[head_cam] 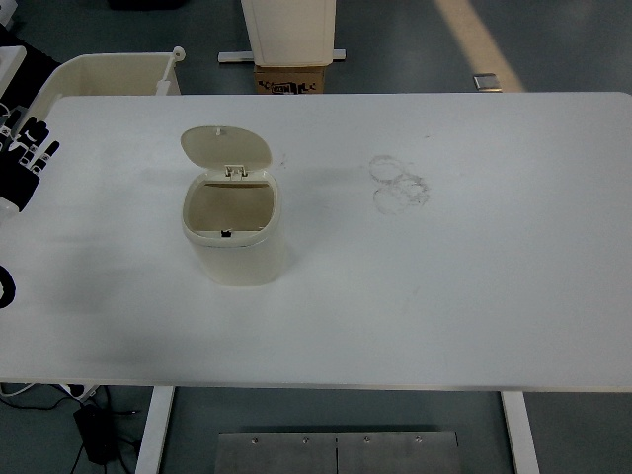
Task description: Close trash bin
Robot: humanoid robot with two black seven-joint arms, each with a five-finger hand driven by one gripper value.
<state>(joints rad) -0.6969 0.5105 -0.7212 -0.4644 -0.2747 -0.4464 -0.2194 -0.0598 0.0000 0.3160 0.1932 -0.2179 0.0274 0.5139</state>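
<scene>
While the trash bin (pixel 233 232) stands left of centre on the counter (pixel 474 276), its lid (pixel 225 147) is raised; closing is not begun. The left robot hand (pixel 28 156) is seen at the left edge, fingers relaxed, empty.

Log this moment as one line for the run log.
trash bin upright on table | lid open | left hand at left edge, not touching | right hand out of view

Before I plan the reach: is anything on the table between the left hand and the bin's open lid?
Nothing visible. The left hand sits at the table's left edge, and only bare table lies between it and the raised lid.
</scene>
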